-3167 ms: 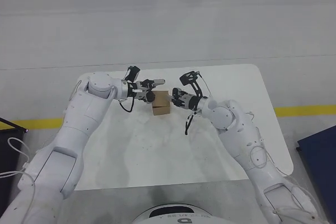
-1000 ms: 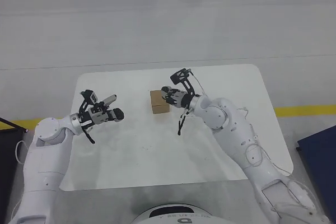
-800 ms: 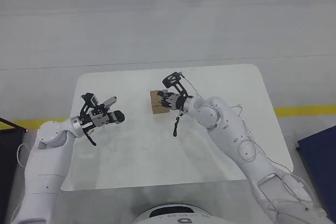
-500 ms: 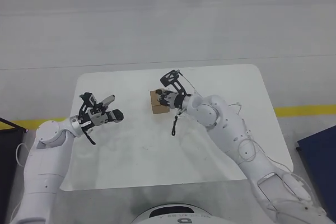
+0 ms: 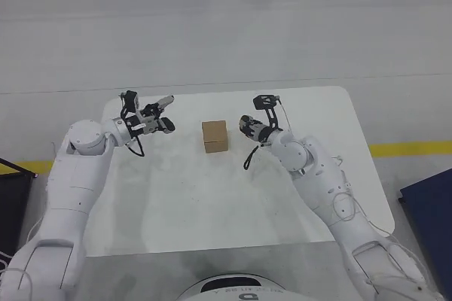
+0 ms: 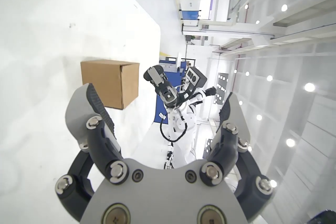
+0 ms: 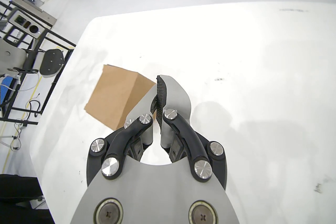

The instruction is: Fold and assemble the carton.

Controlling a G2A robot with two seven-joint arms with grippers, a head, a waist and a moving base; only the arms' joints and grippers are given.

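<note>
**Left gripper**: jaws spread wide, nothing between them. **Right gripper**: jaws pressed together, empty.

**Carton**: a closed brown box standing on the table. It touches neither gripper and sits roughly between them, toward 12 o'clock from the tabletop's middle.

On the top view's clock face, the carton lies at about 4 o'clock from the left gripper and about 8 o'clock from the right. The right gripper is the nearer, close to one side wall. The left stands farther off, with bare table between.

From above the carton is nearly square, so no long axis governs the approach. Its shut faces suggest folding is largely complete. Any further press would likely fall to the right arm.
</note>
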